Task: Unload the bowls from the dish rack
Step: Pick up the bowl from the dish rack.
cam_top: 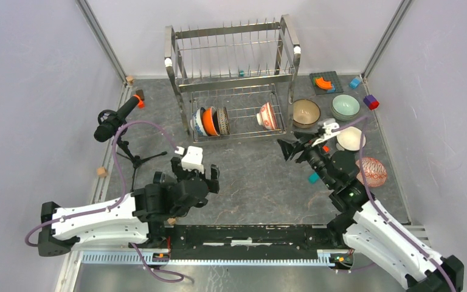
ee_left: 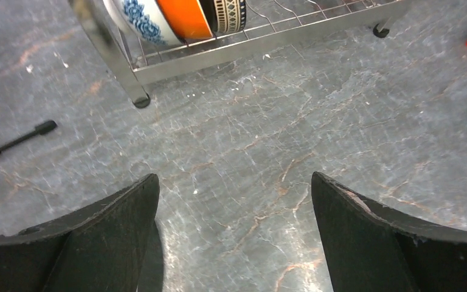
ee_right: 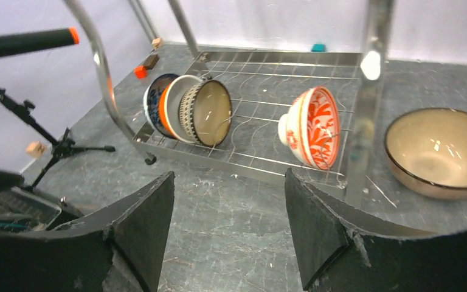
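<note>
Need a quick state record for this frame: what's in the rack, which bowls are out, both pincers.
rack: dish rack, back centre
lower tier, left: blue-and-white bowl, orange bowl, dark-banded bowl, nested on edge
lower tier, right: red-and-white bowl, on edge, alone
out, right of rack: brown-gold bowl, pale green bowl, cream bowl, red-lattice bowl
left pincer: open, empty
right pincer: open, empty, facing rack

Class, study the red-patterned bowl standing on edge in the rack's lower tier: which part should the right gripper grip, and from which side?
Grip the red-patterned bowl by its near rim, pinching it inside and out, probably from the dish rack's open front: it stands on edge, mouth facing right, with a tier overhead.
</note>
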Robot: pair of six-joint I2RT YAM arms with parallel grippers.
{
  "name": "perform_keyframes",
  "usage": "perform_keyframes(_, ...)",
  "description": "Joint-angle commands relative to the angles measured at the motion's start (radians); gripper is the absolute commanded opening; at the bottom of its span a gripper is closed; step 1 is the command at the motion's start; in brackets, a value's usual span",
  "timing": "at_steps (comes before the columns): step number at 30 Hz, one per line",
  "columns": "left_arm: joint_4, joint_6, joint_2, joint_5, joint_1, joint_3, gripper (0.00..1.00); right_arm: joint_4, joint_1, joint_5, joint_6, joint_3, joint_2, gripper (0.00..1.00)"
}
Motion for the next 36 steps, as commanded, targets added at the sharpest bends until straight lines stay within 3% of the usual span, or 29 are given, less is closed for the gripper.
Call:
perform_keyframes(1, 0.098, 0.207, 0.050, -0.034, 0.002, 0.090, 1.00, 0.109, 0.104, 0.069, -0.154, -0.013, 0.079, 0.72)
perform_keyframes(5, 0.086, 0.294, 0.074, -0.020, 0.002, 0.135, 1.00, 0.258, 0.143, 0.152, -0.197, -0.024, 0.196, 0.72)
perform_keyframes(14, 0.093, 0.534, 0.062, -0.053, 0.001, 0.116, 1.00, 0.356, 0.135, 0.303, -0.318, 0.095, 0.485, 0.67)
perform_keyframes(24, 0.151, 0.583, -0.088, -0.033, 0.000, 0.047, 1.00, 0.238, 0.032, 0.152, -0.336, 0.298, 0.714, 0.63)
perform_keyframes(36, 0.177, 0.597, -0.086, 0.003, 0.000, 0.021, 1.00, 0.240, -0.024, 0.116, -0.270, 0.324, 0.825, 0.62)
